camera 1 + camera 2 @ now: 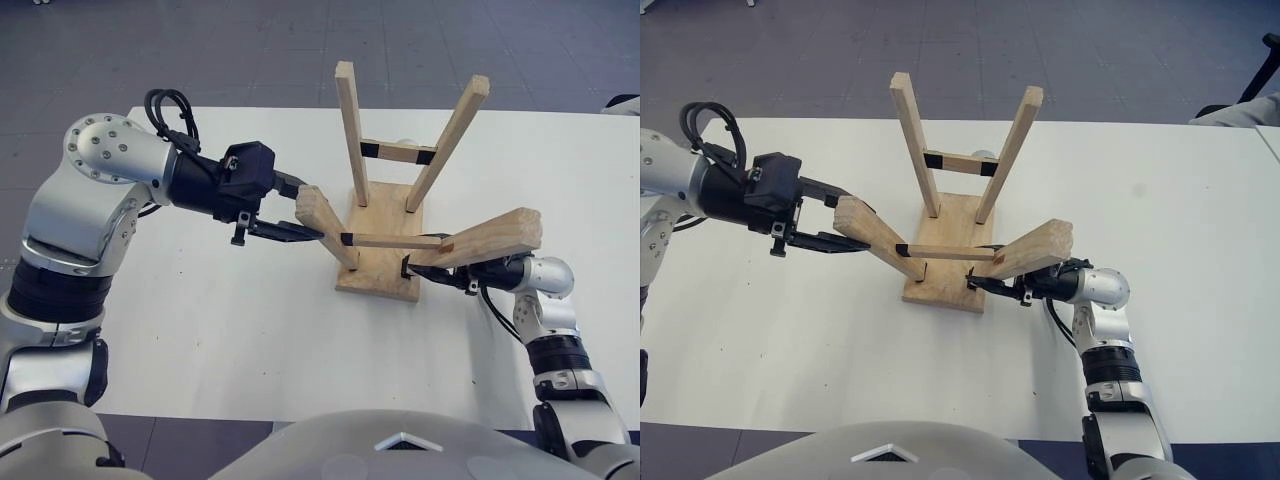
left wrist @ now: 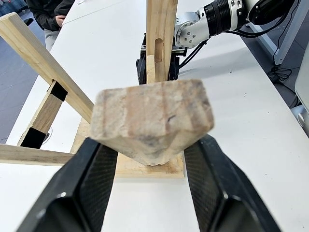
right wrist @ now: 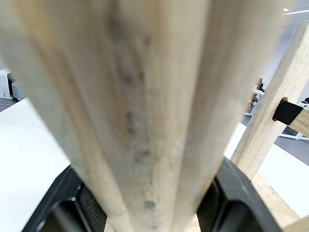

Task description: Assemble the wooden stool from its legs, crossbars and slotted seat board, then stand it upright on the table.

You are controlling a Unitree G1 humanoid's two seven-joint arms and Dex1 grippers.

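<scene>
Seat board (image 1: 385, 268) flat mid-table, upside down; 2 far legs (image 1: 351, 130) socketed at its 12 o'clock end. Near pair, crossbar in 9 o'clock leg only, leans toward 6 o'clock over near slots. Left gripper (image 1: 303, 212) clamps 9 o'clock leg (image 1: 325, 225), right gripper (image 1: 992, 283) clamps 3 o'clock leg (image 1: 490, 238). Likely 2-sided hold so crossbar's free end can go into 3 o'clock leg.

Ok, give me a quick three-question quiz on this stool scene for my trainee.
1. True or false: the seat board lies flat on the table.
2. How many legs stand in the board, held by neither the left pincer nor the right pincer?
3. The left pincer grips: A) a leg, B) the seat board, C) nothing.
Key: 1 true; 2 two; 3 A.
</scene>
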